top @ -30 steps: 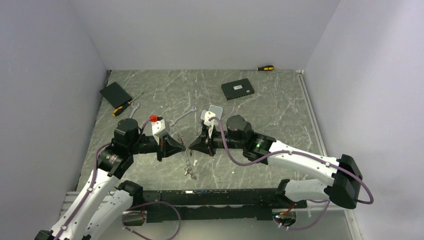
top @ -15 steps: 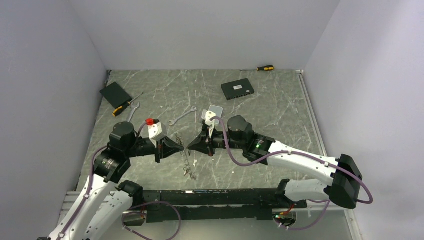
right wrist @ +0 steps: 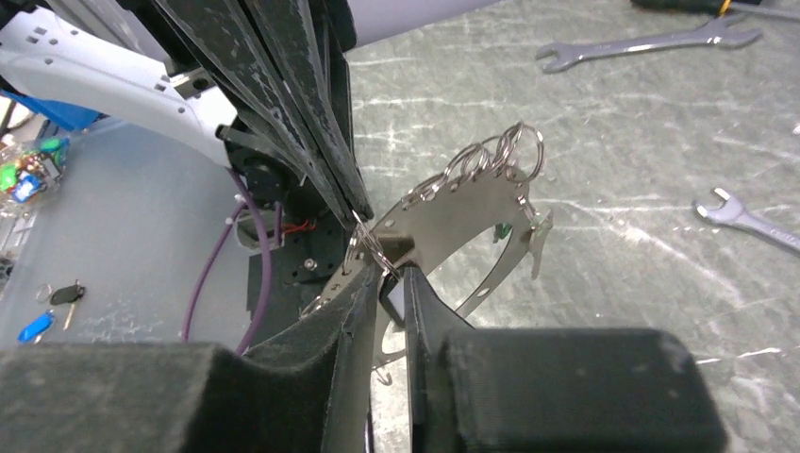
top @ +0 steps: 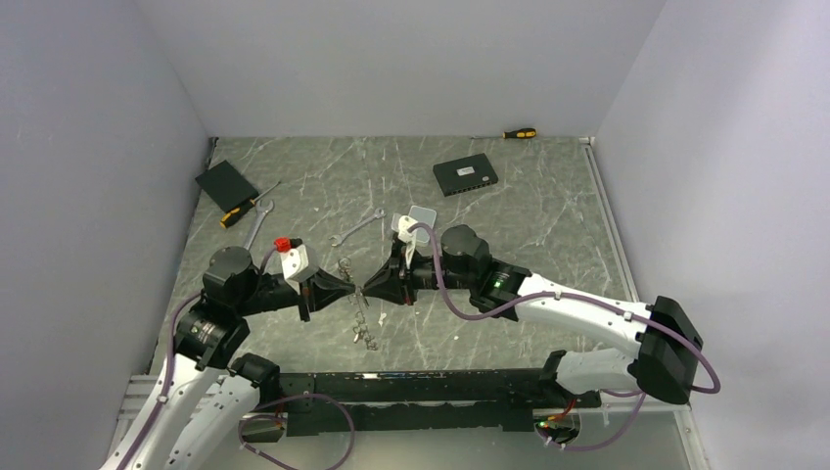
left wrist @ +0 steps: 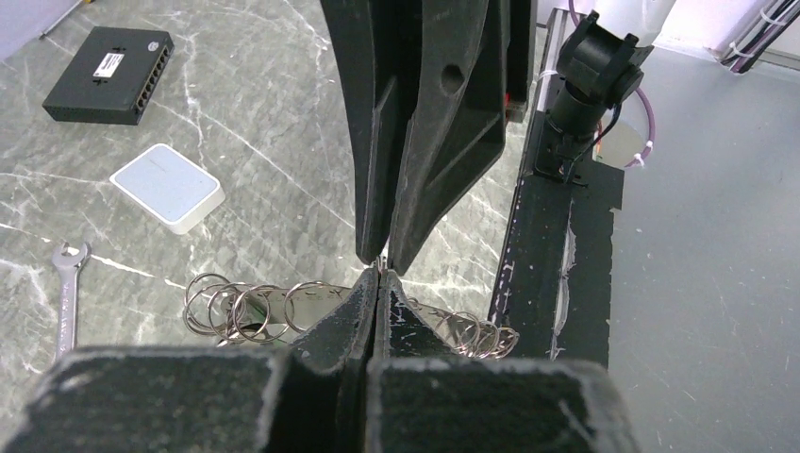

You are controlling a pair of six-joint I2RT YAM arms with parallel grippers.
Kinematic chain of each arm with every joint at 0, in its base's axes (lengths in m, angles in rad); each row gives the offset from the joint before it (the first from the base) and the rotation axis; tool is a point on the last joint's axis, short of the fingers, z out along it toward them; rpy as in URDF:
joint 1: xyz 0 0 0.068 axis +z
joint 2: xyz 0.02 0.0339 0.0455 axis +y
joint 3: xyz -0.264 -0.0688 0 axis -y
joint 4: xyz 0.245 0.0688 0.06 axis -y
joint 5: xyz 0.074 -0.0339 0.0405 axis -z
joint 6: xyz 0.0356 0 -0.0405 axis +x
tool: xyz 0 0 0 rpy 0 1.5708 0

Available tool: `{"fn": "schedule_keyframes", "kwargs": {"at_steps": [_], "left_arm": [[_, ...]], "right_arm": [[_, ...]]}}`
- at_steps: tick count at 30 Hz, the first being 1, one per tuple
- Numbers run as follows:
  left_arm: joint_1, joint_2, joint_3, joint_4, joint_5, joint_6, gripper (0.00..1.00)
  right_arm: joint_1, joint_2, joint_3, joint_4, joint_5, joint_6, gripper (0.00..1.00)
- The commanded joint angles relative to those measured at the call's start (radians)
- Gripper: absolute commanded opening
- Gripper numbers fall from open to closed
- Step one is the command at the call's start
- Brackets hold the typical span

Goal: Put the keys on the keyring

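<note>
Grey marbled table [top: 548, 235] between plain white walls carries both arms, meeting tip to tip at its near middle. The left gripper [top: 352, 292] points right and the right gripper [top: 370, 286] points left, their tips all but touching.

The left fingers [left wrist: 363, 316] are pressed flat together. A glint shows at their tips, but whether they pinch wire there I cannot tell. The right fingers [right wrist: 429, 311] stand a narrow gap apart, with something pale in the gap that I cannot make out.

The large curved silvery keyring [right wrist: 472, 212] hangs right at the meeting tips, bowing away from the right wrist camera. A row of small split rings [right wrist: 495, 151] is strung along its top. From above, the keyring's strip and small rings trail below both grippers toward the near edge.

Farther back lie:
- a small white box [top: 423, 215]
- a black network switch [top: 465, 175]
- a flat black box [top: 226, 182]
- a silver wrench [top: 357, 226]
- a yellow-and-black screwdriver [top: 519, 133]
</note>
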Motion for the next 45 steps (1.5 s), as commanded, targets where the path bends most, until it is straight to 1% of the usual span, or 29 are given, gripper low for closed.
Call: {"fn": "schedule_keyframes", "kwargs": {"at_steps": [1, 7, 12, 15, 20, 23, 30, 39, 45], "left_arm": [[-0.002, -0.016, 0.041, 0.063, 0.009, 0.02, 0.0], [-0.002, -0.022, 0.041, 0.059, 0.004, 0.021, 0.0], [-0.002, -0.025, 0.041, 0.059, 0.008, 0.021, 0.0], [-0.002, -0.02, 0.041, 0.062, 0.023, 0.019, 0.0], [-0.002, -0.007, 0.04, 0.068, 0.063, 0.018, 0.0], [-0.002, 0.003, 0.036, 0.082, 0.107, 0.011, 0.0], [-0.002, 0.035, 0.027, 0.117, 0.201, -0.009, 0.0], [-0.002, 0.041, 0.024, 0.119, 0.208, -0.008, 0.0], [-0.002, 0.044, 0.025, 0.116, 0.209, -0.007, 0.0]], "right_arm": [[-0.002, 0.007, 0.007, -0.008, -0.031, 0.002, 0.22], [-0.003, -0.018, 0.015, -0.032, -0.036, -0.026, 0.32], [-0.005, -0.047, 0.019, -0.062, -0.064, -0.096, 0.34], [-0.005, -0.087, -0.016, -0.019, -0.075, -0.136, 0.34], [-0.004, -0.154, -0.131, 0.158, -0.077, -0.213, 0.34], [-0.003, -0.169, -0.159, 0.206, -0.075, -0.255, 0.34], [-0.003, -0.135, -0.131, 0.209, -0.108, -0.29, 0.34], [0.004, -0.093, -0.091, 0.197, -0.166, -0.283, 0.29], [0.014, -0.071, -0.065, 0.189, -0.185, -0.284, 0.27]]}}
